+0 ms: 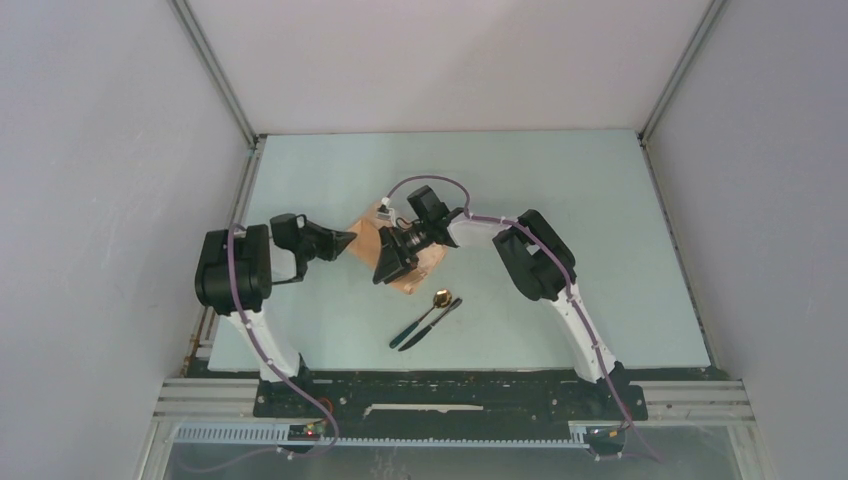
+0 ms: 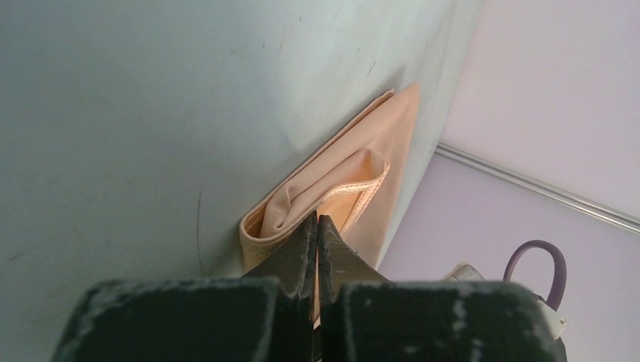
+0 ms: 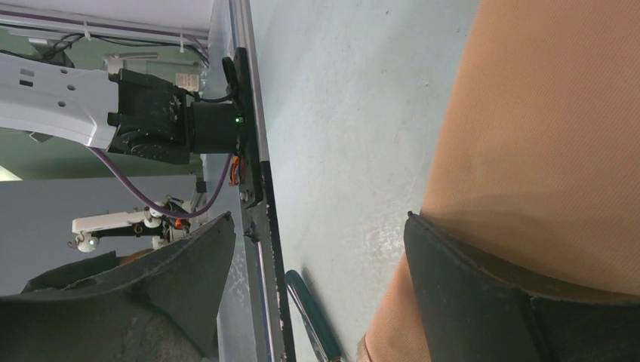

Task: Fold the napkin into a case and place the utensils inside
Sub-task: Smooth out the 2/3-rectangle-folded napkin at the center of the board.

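Note:
The peach-tan napkin [image 1: 418,275] lies folded into a small rectangle at the table's middle. My left gripper [image 1: 352,240] is at its left edge. In the left wrist view the jaws are shut at a raised fold of the napkin [image 2: 377,173], with a sliver of cloth between them [image 2: 317,220]. My right gripper [image 1: 392,265] hovers over the napkin, open. In the right wrist view [image 3: 318,219] one finger [image 3: 468,271] rests on the napkin [image 3: 543,136] and the other is off it. The gold-bowled spoon [image 1: 441,297] and the dark knife-like piece [image 1: 432,322] lie side by side just in front of the napkin.
The pale green table [image 1: 560,200] is bounded by white walls at the back and both sides. A dark utensil handle [image 3: 313,317] shows in the right wrist view near the table's front rail [image 3: 256,226]. Both arm bases stand at the near edge.

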You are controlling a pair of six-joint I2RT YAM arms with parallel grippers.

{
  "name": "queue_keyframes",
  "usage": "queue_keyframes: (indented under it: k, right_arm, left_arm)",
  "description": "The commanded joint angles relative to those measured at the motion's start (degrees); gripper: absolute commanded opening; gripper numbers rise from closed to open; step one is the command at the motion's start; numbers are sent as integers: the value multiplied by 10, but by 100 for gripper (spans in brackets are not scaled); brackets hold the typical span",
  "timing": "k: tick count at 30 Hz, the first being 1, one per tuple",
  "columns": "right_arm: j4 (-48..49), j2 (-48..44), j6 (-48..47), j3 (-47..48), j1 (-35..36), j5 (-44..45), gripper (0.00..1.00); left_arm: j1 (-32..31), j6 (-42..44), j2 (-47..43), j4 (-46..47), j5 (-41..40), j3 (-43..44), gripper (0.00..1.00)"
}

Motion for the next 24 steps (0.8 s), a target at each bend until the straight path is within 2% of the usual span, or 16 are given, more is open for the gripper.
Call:
queue_keyframes:
  k: [1,9,12,16,19,24]
  right_arm:
    - [-13,-31,7,23,4,28,93]
    - [-125,71,-29,218,14,43,94]
    - [-137,109,-16,280,17,48,94]
    - [-122,145,13,321,18,42,93]
    - [-167,160,-14,350,28,49,93]
    - [-176,132,-31,297,27,65,92]
  left_arm:
    - [6,-5,6,11,-3,-7,0]
    - [8,-13,23,3,21,7,0]
    - [8,-22,33,7,30,11,0]
    - [8,-22,36,11,31,13,0]
    - [8,-24,37,11,32,13,0]
    - [8,-28,38,17,33,12,0]
